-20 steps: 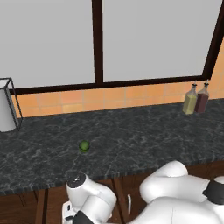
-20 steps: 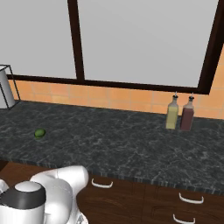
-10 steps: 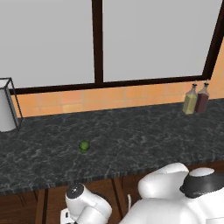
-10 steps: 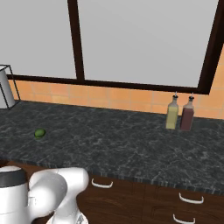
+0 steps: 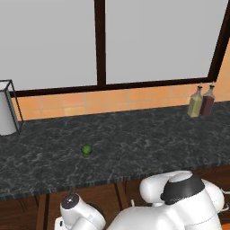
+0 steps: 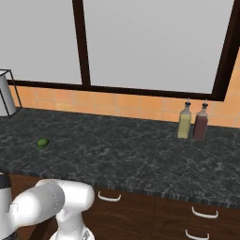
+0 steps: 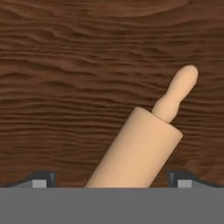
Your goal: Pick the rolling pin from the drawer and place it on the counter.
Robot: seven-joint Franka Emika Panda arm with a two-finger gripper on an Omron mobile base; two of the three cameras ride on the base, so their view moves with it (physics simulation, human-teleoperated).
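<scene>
We see the slim light-tan wooden rolling pin [image 7: 144, 144] lying on the reddish-brown wood floor of the drawer [image 7: 65, 87], slanting from the lower middle of the hand view toward its upper right, one knobbed handle pointing away. Our gripper [image 7: 111, 178] hangs right over it with its two dark fingertips [image 7: 41, 178] spread wide, one on each side of the barrel and not touching it. Above, the black-grey marbled stone counter [image 5: 134, 148] carries a small round green lime [image 5: 86, 150] near the middle toward the front edge, two glass bottles [image 5: 201, 101] at the back edge on the right, and a wire-framed grey canister [image 5: 6, 108] at the back left corner
</scene>
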